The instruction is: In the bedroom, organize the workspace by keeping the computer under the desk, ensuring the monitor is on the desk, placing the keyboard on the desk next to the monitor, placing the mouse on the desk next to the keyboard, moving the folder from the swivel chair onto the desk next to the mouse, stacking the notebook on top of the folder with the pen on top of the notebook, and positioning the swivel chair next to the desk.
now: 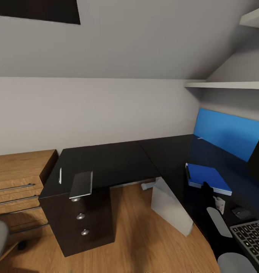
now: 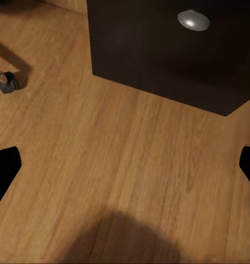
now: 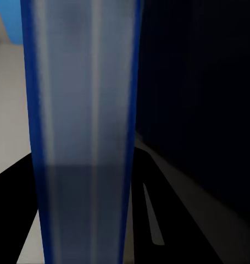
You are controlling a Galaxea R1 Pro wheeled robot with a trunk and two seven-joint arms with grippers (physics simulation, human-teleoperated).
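While you're parked at the corner of the desk point(image 1: 122, 161), the three drawers point(image 1: 81, 216) at its left end are all shut. On the worktop above them lie the notebook point(image 1: 81, 184), overhanging the near edge, and the pen point(image 1: 60, 176) just left of it. The folder point(image 1: 207, 178) lies flat on the right wing, with your right gripper point(image 1: 206, 189) at its near edge; its edge point(image 3: 86, 110) sits right against the wrist camera, and I can't tell if the fingers are pinching it. Mouse point(image 1: 241, 213) and keyboard point(image 1: 253, 235) are nearer, the monitor point(image 1: 258, 159) to the right. The computer point(image 1: 171, 208) leans under the worktop. Left gripper point(image 2: 125, 165) hangs over the floor point(image 2: 130, 165), fingers point(image 2: 4, 170) spread wide.
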